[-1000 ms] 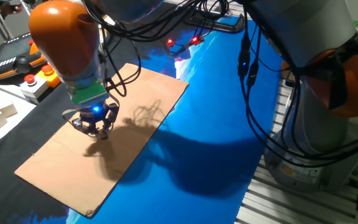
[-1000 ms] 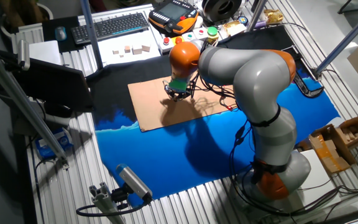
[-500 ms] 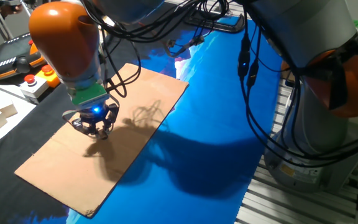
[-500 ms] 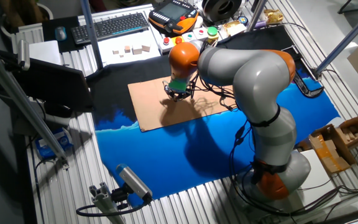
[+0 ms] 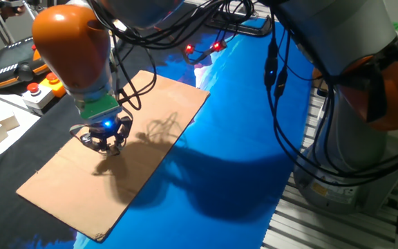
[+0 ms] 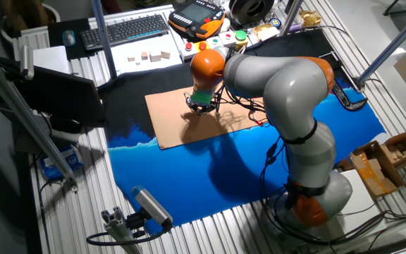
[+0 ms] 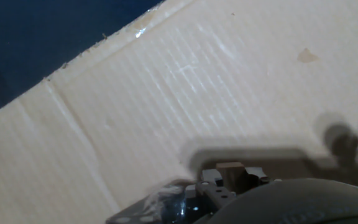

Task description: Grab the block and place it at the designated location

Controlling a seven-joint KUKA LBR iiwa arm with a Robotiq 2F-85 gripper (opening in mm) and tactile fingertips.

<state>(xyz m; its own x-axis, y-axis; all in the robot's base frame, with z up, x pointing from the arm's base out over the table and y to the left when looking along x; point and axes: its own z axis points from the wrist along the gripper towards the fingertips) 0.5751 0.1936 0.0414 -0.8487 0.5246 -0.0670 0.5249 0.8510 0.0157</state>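
Between the jaws, block (image 7: 230,167) sits square on cardboard (image 7: 166,93)

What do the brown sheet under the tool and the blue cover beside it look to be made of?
The sheet looks like matte corrugated cardboard: the hand view shows fine parallel ribs and a fold crease. The blue cover seems a smooth, slightly glossy film or coated cloth, going by its soft sheen; which one is unclear.

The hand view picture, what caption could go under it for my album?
Looking down the claw at the cardboard, a tiny tan block between its fingers and a brown dot nearby.
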